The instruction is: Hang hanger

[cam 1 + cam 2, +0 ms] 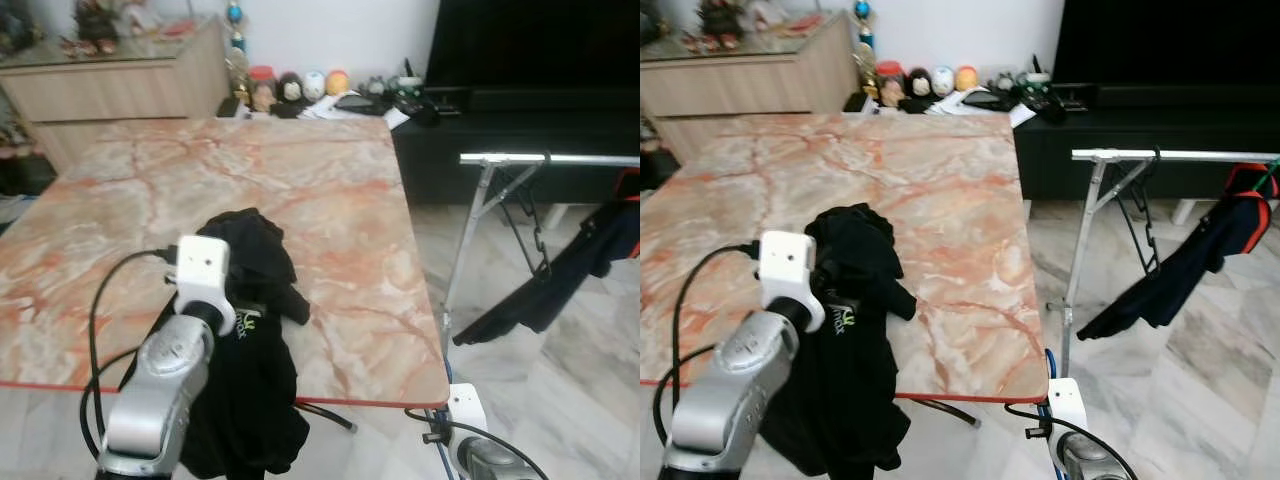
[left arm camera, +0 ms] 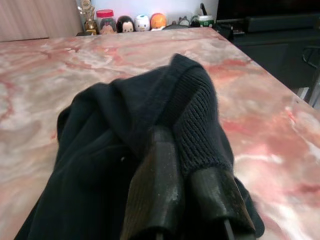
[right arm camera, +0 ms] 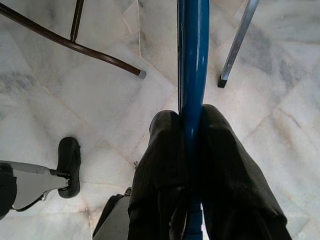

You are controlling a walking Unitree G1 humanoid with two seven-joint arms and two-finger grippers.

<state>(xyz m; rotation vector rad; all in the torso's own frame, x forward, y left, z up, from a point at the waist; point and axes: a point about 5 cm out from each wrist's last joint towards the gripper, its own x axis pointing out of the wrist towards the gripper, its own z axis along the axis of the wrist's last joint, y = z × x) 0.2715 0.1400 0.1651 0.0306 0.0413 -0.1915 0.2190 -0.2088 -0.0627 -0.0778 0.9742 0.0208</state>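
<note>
1. One blue hanger (image 3: 192, 65) is pinched between the two black fingers (image 3: 162, 175) of the right gripper (image 3: 190, 117), which are closed tight against its bar; it sits low, below the near right corner of the marble table (image 1: 330, 180), over the pale tiled floor (image 3: 90, 90).
2. One black garment (image 1: 250, 330) hangs from the left gripper at the table's near edge.
3. The left gripper (image 2: 182, 150) is closed on a ribbed fold of that garment, its two fingers (image 2: 155, 190) nearly together with cloth between them, above the near part of the table.
4. One silver drying rack (image 1: 1170, 155) stands to the right of the table, its top rail level and one leg slanting down to the floor.
5. One dark garment with an orange collar (image 1: 1200, 260) hangs from the rack's rail, on the side away from the table.
6. Beyond the table's far edge stands a row of three small round figurines (image 1: 300, 88).
7. A light wooden cabinet (image 1: 110, 85) stands past the table's far left corner, and a dark TV console (image 1: 520, 110) past its far right corner.
</note>
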